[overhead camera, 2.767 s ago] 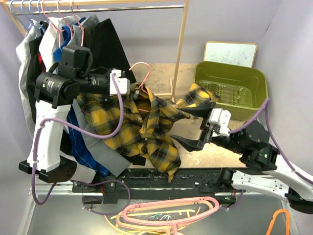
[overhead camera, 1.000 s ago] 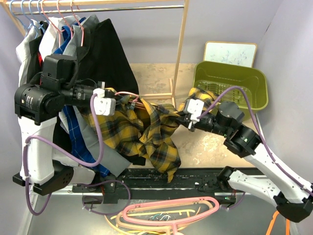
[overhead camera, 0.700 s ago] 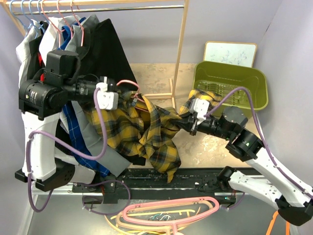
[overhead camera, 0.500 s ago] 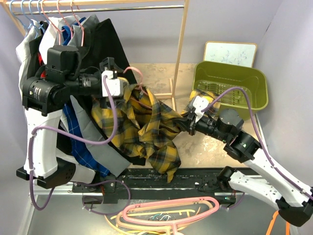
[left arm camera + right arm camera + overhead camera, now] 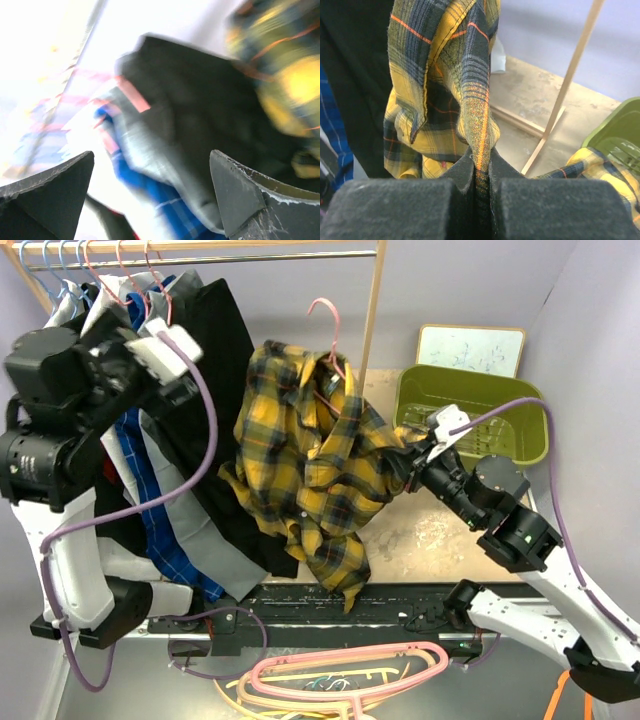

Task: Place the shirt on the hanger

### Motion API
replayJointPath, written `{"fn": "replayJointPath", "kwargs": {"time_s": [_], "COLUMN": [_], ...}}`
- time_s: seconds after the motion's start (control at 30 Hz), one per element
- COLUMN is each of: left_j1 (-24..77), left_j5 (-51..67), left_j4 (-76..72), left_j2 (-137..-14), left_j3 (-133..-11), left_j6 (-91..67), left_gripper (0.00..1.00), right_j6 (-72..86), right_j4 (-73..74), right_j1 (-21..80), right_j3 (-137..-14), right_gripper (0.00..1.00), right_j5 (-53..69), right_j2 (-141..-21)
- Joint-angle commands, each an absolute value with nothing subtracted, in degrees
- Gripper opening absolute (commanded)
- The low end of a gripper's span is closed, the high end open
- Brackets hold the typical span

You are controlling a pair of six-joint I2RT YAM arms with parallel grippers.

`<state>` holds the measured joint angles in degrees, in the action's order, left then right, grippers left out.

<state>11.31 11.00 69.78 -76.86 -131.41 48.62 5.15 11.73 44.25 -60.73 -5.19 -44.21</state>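
Our right end effector (image 5: 481, 182) is pinching a fold of the shirt (image 5: 445, 75), its pads pressed together on the plaid with the fabric rising straight up from them. Our left end effector (image 5: 150, 195) is standing wide apart and gripping nothing, pointing at the garments on the rack.

The shirt is hanging in mid-air beside the rack post (image 5: 372, 330), draped over the hanger (image 5: 332, 320), whose pink hook is poking up out of the collar. We cannot tell what is bearing the hook; it is not on the rail (image 5: 250, 258).

We are judging that the draping is nearly done and the right arm is settling the cloth. The next move is calling for a gentle pull to seat the shoulder without dragging the shirt off the wire.

The black shirt (image 5: 215, 350) is crowding close on the left. One plaid sleeve is trailing towards the green basket (image 5: 528, 430) and could snag on its rim.
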Motion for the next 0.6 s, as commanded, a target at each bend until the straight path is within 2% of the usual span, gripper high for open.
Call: {"fn": "replayJointPath", "kwargs": {"time_s": [0.0,0.13,0.23,0.43,0.57], "left_j1": [7.6,7.2,6.9,5.7,5.5], "left_j5": [-12.2,-21.9,-21.6,-29.9,-34.6], "left_j4": [52.8,45.1,43.2,37.5,35.1], "left_j2": [-74.4,-73.3,-72.6,-72.2,-72.1], "left_j3": [-135.2,-131.6,-128.9,-127.6,-128.2], "left_j6": [39.6,38.6,32.8,20.9,22.3], "left_gripper": [0.99,0.99,0.99,0.99,0.99], "right_j6": [8.4,7.9,6.7,3.9,1.8], "right_j4": [6.0,6.7,7.0,5.5,4.0], "right_j1": [44.1,44.0,44.1,44.0,44.1], "right_j3": [-66.9,-71.6,-74.8,-82.8,-86.5], "right_gripper": [0.0,0.0,0.0,0.0,0.0], "right_j5": [-16.7,-22.5,-25.7,-25.4,-25.6], "right_j2": [-44.3,-47.3,-50.4,-57.8,-61.8]}}
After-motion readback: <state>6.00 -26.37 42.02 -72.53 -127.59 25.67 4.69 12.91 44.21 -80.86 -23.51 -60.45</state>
